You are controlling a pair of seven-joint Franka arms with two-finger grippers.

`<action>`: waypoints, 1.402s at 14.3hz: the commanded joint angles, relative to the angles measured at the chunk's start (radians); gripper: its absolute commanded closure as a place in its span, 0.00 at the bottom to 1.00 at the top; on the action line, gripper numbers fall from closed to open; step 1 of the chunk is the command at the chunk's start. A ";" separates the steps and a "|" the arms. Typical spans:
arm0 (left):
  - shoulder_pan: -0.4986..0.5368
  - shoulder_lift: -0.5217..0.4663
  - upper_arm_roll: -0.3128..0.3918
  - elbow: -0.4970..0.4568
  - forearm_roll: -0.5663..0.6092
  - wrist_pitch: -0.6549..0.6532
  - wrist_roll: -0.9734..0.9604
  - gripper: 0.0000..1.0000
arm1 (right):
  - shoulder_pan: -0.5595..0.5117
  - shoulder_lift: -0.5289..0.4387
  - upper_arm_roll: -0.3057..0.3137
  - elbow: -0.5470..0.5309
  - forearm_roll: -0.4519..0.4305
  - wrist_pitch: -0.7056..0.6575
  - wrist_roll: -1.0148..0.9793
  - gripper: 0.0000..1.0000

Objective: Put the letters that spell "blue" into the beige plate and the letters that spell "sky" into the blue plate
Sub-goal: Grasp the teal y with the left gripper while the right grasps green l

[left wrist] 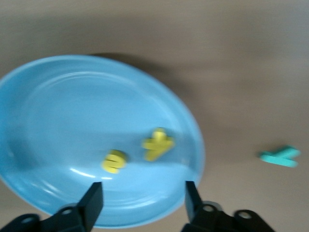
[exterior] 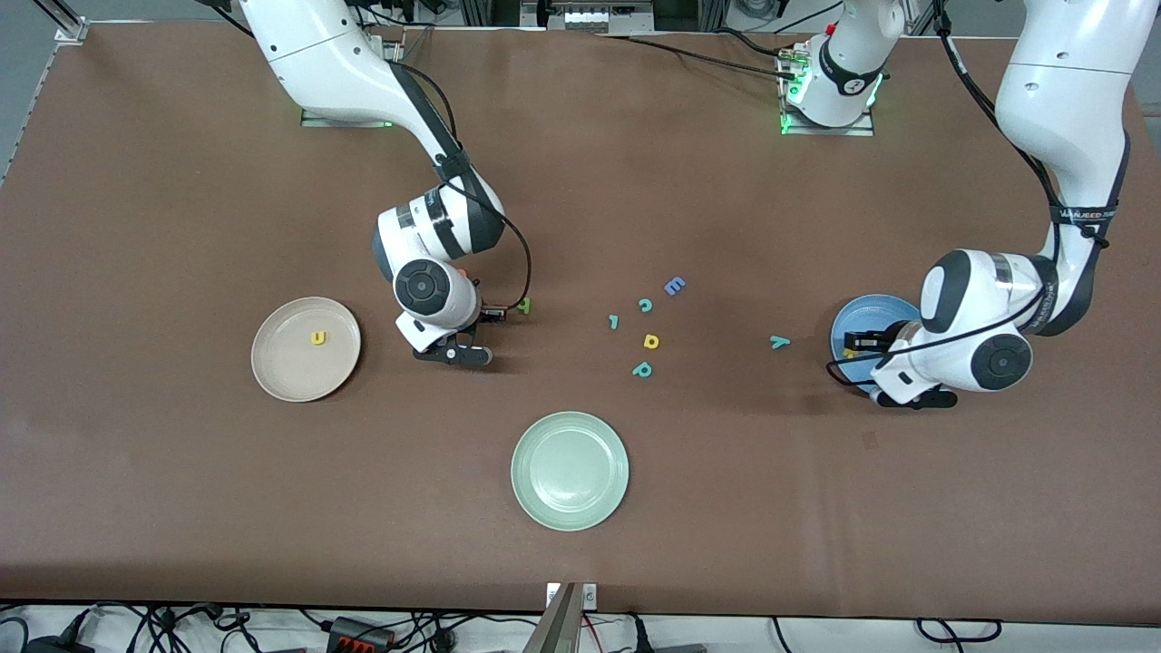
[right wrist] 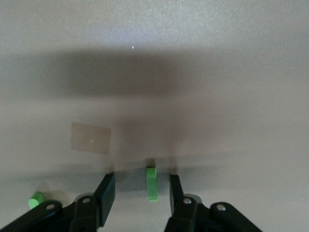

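The right gripper [right wrist: 142,193] stood low on the table near the beige plate [exterior: 272,372], fingers open astride the green bar letter [right wrist: 152,183], needing a centred squeeze before lifting; the left gripper [left wrist: 142,195] hung open, empty, over the blue plate [left wrist: 58,106] holding two yellow letters [left wrist: 157,143].

surface: a brown mat [exterior: 181,508] covers the whole table (a faint darker stain near the left arm's end)
edges: pale grey table frame [exterior: 23,91]
floor: tangled cables [exterior: 381,633] along the near edge
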 commanded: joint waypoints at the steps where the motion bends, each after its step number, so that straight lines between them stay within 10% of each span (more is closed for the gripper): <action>1: -0.009 -0.060 -0.081 -0.021 0.027 -0.030 -0.070 0.00 | 0.020 -0.003 -0.013 -0.014 0.018 0.004 0.012 0.60; 6: -0.053 -0.014 -0.082 -0.039 0.027 0.067 -0.191 0.00 | 0.006 -0.003 -0.013 -0.010 0.019 0.001 0.010 1.00; 12: -0.061 0.012 -0.084 -0.099 0.027 0.223 -0.210 0.00 | 0.007 -0.059 -0.045 -0.002 0.019 -0.005 0.004 1.00; 16: -0.069 0.032 -0.084 -0.113 0.027 0.272 -0.212 0.03 | 0.010 -0.113 -0.214 -0.010 -0.010 -0.134 -0.081 1.00; 20: -0.070 0.038 -0.084 -0.140 0.027 0.326 -0.212 0.26 | 0.010 -0.121 -0.344 -0.062 -0.010 -0.167 -0.235 1.00</action>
